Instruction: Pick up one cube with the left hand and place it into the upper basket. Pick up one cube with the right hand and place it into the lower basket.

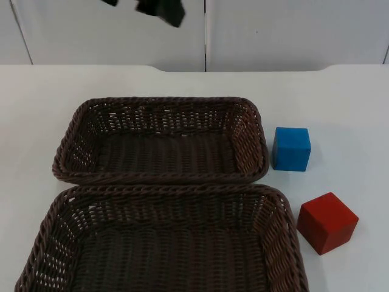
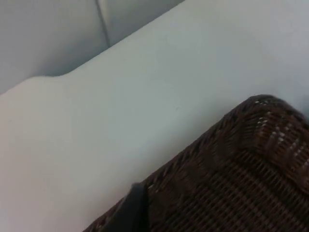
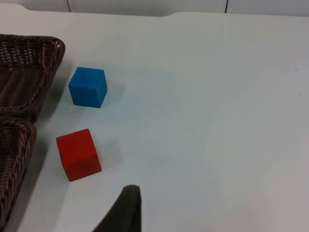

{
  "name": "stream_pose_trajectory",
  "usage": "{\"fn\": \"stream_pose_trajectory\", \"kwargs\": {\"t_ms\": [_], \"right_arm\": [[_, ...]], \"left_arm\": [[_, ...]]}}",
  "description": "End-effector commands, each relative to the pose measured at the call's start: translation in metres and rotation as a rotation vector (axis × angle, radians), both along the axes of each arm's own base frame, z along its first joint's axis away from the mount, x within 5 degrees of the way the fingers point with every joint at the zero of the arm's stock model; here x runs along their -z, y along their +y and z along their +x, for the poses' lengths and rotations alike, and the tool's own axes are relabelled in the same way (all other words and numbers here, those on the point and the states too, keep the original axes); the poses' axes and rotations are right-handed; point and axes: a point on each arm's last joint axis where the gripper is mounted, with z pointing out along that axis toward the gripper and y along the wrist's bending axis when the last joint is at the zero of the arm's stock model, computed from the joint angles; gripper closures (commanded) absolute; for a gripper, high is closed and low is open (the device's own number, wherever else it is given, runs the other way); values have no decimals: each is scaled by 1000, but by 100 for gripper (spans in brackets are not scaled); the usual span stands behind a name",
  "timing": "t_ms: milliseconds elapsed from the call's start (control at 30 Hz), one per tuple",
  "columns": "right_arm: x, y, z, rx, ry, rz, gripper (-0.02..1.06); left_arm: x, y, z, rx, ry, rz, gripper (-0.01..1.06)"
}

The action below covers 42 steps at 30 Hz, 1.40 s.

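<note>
Two baskets: lower basket (image 1: 164, 243) nearest the camera, upper basket (image 1: 161, 140) just behind it, long rims touching or nearly so; both hold nothing.
Red cube (image 1: 327, 222): on the table (image 1: 36, 121) just right of the lower basket's right rim, turned at an angle, apart from the wicker.
Blue cube (image 1: 291, 148): farther back, just right of the upper basket's right rim, sitting square, apart from the red cube.
Cube layout, judged: both cubes lie on the right side, so each sits beside the basket nearest to it; the left arm will have to cross over the baskets to reach either one.
Right gripper: not seen in the top view; its wrist view looks down on the red cube (image 3: 78, 154) and blue cube (image 3: 88, 87) with the basket rims beside them, so it is likely held high and back on the right. Fingers: open.
Left gripper (image 1: 160, 11): dark part at the far edge of the top view, raised before the partition wall (image 1: 292, 30), behind the upper basket. Its wrist view takes in a corner of basket rim (image 2: 241, 159) and bare table. Fingers: open.
Task state, judged: nothing picked up, neither basket filled; the left arm is moving, the right arm is still.
</note>
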Motion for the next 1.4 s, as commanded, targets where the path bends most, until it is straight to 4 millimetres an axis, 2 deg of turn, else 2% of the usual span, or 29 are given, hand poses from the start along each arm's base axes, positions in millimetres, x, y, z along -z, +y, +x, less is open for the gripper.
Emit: {"fn": "stream_pose_trajectory", "kwargs": {"t_ms": [0, 67, 200, 233, 367, 400, 533, 567, 733, 767, 900, 1167, 1367], "right_arm": [[0, 0, 0, 7, -7, -5, -1], [0, 0, 0, 8, -7, -3, -1], [0, 0, 0, 8, -7, -3, -1], [0, 0, 0, 8, -7, -3, -1], [0, 0, 0, 8, -7, -3, -1], [0, 0, 0, 8, -7, -3, -1], [0, 0, 0, 8, -7, -3, -1], [0, 0, 0, 8, -7, -3, -1], [0, 0, 0, 8, -7, -3, -1], [0, 0, 0, 8, -7, -3, -1], [0, 0, 0, 8, -7, -3, -1], [0, 0, 0, 8, -7, -3, -1], [0, 0, 0, 8, -7, -3, -1]], "left_arm": [[3, -14, 3, 47, 3, 8, 0], [5, -18, 4, 54, 8, 9, 0], [19, -46, 13, 133, 42, 32, 0], [19, -46, 13, 133, 42, 32, 0], [33, -73, 17, 198, 65, 45, 0], [33, -73, 17, 198, 65, 45, 0], [46, -107, 18, 283, 61, 63, 0], [46, -107, 18, 283, 61, 63, 0], [67, -142, 10, 379, 59, 90, 0], [67, -142, 10, 379, 59, 90, 0], [86, -164, -1, 449, 62, 120, 0], [111, -186, -7, 490, 13, 134, 0], [131, -194, 0, 512, 22, 146, 0]]}}
